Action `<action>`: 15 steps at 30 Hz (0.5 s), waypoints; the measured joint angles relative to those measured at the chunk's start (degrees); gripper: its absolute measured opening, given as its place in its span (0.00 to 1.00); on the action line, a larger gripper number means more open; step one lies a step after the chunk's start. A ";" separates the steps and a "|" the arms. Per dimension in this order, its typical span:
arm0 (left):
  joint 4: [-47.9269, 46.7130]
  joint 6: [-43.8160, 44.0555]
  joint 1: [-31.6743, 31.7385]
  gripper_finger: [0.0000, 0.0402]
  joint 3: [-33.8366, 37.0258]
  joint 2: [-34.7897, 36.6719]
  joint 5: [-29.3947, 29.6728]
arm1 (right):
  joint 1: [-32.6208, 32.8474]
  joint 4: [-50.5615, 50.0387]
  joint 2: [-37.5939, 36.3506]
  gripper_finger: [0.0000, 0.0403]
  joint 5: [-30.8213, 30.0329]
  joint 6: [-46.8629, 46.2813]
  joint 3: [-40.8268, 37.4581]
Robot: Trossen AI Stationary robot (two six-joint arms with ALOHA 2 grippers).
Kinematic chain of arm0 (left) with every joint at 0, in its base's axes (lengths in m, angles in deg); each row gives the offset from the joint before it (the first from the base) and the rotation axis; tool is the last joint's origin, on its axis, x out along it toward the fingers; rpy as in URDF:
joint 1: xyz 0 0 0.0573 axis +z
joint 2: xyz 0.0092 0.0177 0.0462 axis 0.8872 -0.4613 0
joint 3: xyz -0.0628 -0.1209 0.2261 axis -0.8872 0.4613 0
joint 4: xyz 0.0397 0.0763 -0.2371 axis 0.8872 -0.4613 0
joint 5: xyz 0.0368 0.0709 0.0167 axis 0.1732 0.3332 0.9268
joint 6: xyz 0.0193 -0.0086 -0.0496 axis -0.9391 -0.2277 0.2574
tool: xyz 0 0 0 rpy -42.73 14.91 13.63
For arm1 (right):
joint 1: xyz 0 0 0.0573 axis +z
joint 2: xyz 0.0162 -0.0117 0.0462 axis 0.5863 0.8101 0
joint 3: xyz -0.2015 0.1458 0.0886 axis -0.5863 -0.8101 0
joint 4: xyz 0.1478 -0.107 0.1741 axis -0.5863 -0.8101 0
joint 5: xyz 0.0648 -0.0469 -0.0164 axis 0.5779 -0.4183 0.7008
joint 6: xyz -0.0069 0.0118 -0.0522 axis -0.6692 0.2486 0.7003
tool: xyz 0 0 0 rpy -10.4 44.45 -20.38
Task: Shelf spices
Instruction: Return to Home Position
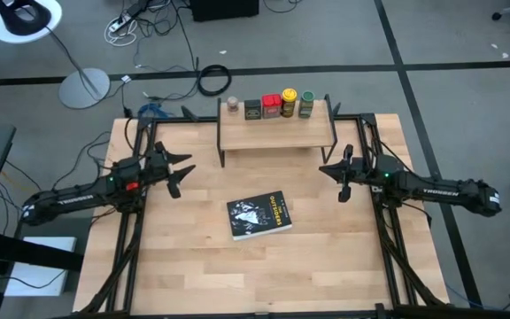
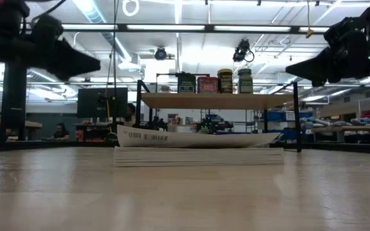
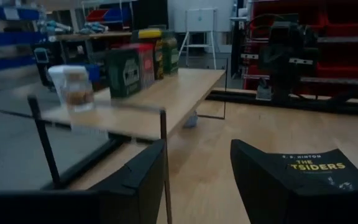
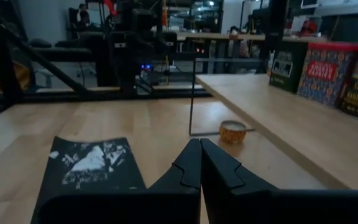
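Light-wood shelf (image 1: 277, 133) carries all five spices in one row along its back edge. From its left end: pale little jar (image 1: 233, 104), dark green-black tin (image 1: 252, 108), red tin (image 1: 272, 105), yellow-topped jar (image 1: 289, 102), green-topped jar (image 1: 306, 105). The pale jar stands a bit apart from the other four, which look packed side by side.

Shelving looks done to me; only the retreat is left. Left gripper (image 1: 182, 175) hangs off the shelf's left front corner, fingers (image 3: 135, 186) spread with nothing between them. Right gripper (image 4: 200, 143) hangs off the right front corner, fingers pressed together, empty.

Risks I'd flag:
- Both grippers sit near the shelf's thin black legs. A wide swing on the way home could clip a leg and jolt the plank.
- Any jolt matters because the row is right at the back edge, so a container could tip off behind the shelf. I'd guess the pale jar goes first, standing alone near the left end.
- The spread left fingers make a wider shape to catch that leg.
- Black book (image 1: 258, 215) lies in front of the shelf between the arms; an arm dropping low could drag it.

Small round tan thing (image 4: 232, 131) sits on the table under the shelf; can't tell what it is.
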 joint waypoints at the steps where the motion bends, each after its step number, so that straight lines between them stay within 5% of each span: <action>1: 0.10 0.76 0.00 0.46 1.48 1.38 0.16 | -0.07 -0.93 -0.47 0.00 0.04 -0.02 0.00; 15: -4.69 -0.66 0.00 0.46 4.91 6.66 1.21 | -1.73 -10.85 -6.66 0.00 1.03 -0.18 -0.04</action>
